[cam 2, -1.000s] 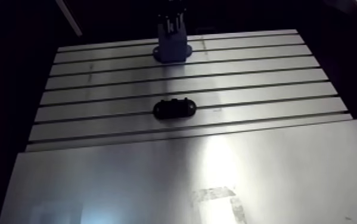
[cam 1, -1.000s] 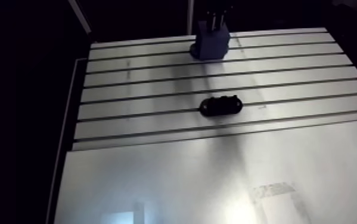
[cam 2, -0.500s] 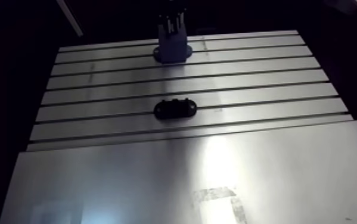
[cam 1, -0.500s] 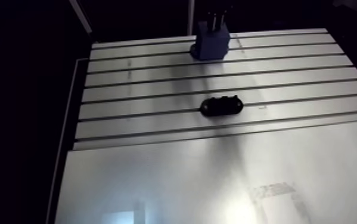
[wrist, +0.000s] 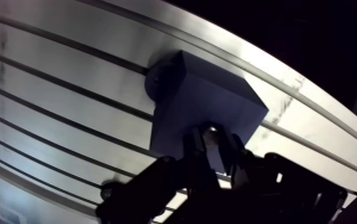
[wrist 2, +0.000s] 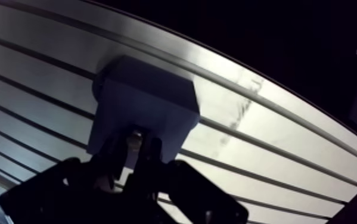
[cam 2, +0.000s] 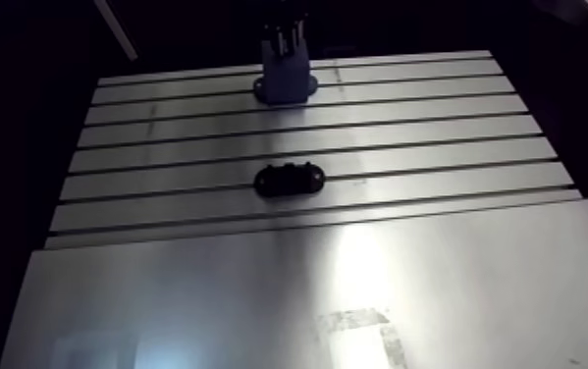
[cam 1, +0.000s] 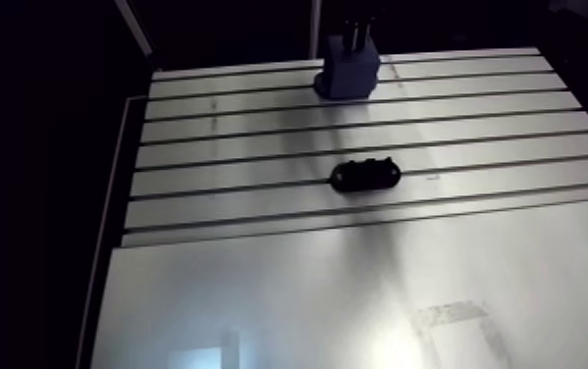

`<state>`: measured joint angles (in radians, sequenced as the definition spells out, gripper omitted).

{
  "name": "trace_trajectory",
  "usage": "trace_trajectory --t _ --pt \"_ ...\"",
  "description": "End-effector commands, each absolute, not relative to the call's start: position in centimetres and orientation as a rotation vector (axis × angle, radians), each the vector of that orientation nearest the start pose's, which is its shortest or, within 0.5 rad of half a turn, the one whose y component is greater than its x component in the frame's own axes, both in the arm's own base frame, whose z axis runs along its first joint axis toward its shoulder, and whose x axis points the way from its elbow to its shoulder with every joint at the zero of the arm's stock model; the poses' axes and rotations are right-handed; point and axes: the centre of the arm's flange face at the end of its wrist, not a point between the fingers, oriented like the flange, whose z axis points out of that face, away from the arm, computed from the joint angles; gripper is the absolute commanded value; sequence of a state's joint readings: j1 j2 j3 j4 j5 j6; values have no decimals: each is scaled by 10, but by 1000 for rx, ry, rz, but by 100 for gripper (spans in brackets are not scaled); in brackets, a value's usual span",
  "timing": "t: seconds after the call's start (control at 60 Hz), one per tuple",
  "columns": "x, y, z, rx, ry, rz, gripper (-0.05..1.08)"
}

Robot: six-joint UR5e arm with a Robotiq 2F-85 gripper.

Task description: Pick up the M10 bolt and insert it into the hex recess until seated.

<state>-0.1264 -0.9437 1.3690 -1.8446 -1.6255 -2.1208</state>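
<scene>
Nothing among the things has changed place since the earlier frames, and only the arm view itself has drifted a little. In that view the blue block point(cam 1: 348, 71) stands at the far edge of the slotted table point(cam 1: 258, 294), with the gripper point(cam 2: 285, 49) hanging directly over it. A black oblong piece point(cam 1: 365, 174) lies flat on the table, well apart from the block on its near side. In the wrist view the gripper sits just above the block's top face. Its two fingers point(wrist: 193, 149) are drawn narrow on a small bright metal part, apparently the M10 bolt point(wrist: 212, 128), held between the tips over the block. The dim light hides whether the bolt touches the block.
</scene>
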Motion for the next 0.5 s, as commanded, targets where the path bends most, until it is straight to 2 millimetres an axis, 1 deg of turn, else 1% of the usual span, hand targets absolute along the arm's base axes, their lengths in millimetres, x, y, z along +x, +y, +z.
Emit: trace_trajectory --t 0.017,0.5 --pt "-701 -40 231 -658 2905 3 74" --pt "-701 -42 232 -736 2889 -1 74"
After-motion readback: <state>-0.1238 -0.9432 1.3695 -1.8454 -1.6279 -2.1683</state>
